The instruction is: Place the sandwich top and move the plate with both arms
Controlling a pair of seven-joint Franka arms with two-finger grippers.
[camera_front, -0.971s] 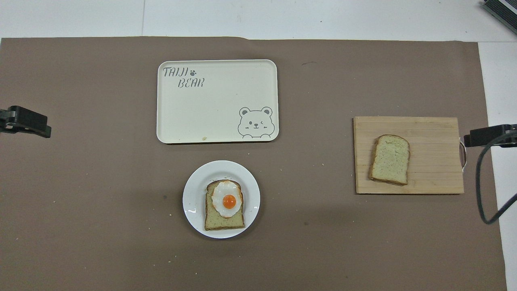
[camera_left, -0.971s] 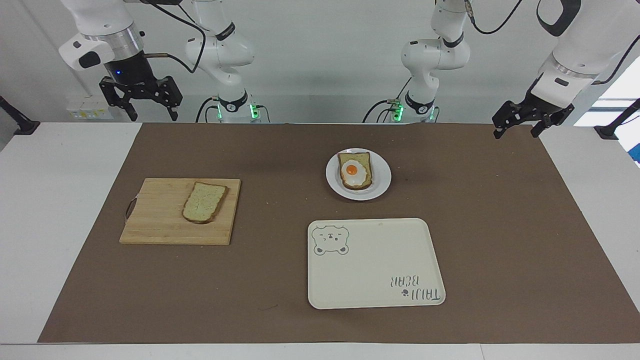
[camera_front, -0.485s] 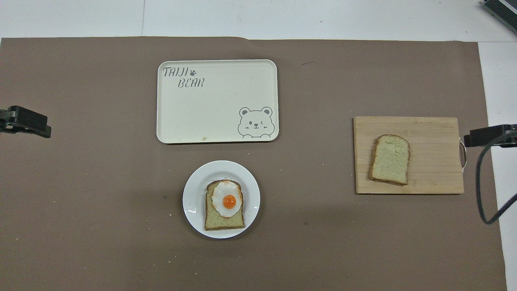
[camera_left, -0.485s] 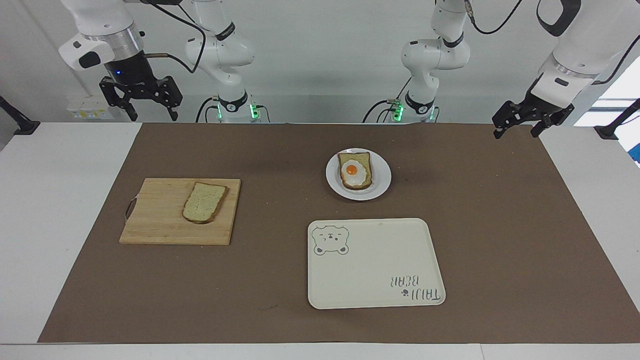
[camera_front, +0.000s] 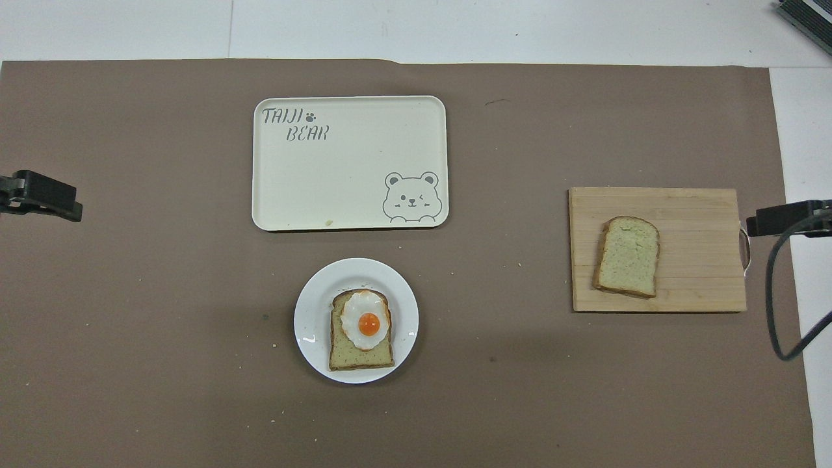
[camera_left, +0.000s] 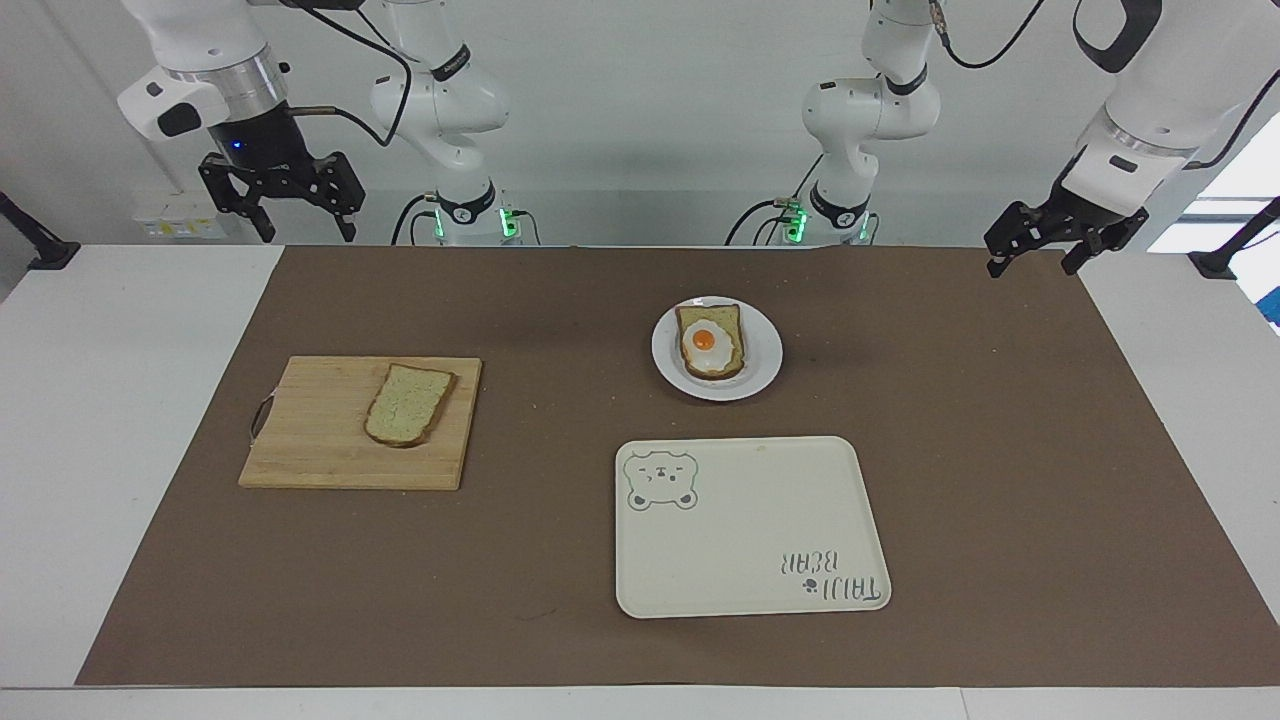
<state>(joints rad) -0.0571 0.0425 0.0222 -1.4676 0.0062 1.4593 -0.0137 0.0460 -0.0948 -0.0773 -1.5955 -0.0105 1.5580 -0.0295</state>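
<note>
The sandwich top point(camera_left: 408, 404) point(camera_front: 627, 257), a plain slice of tan bread, lies flat on a wooden cutting board point(camera_left: 310, 440) toward the right arm's end of the table. The small white plate point(camera_left: 765, 368) point(camera_front: 311, 325) sits mid-table and carries a bread slice with a fried egg point(camera_left: 711, 342). My right gripper point(camera_left: 307, 232) hangs open and empty high near the middle of the mat's side at the right arm's end. My left gripper point(camera_left: 1033, 265) hangs open and empty over the middle of the mat's side at the left arm's end. In the overhead view only the tips of the left gripper point(camera_front: 45, 195) and right gripper point(camera_front: 780, 218) show.
A cream rectangular tray point(camera_left: 750, 540) point(camera_front: 351, 175) with a bear drawing lies farther from the robots than the plate, with nothing on it. A brown mat point(camera_left: 560, 560) covers most of the white table. A black cable point(camera_front: 773, 305) loops by the board's handle end.
</note>
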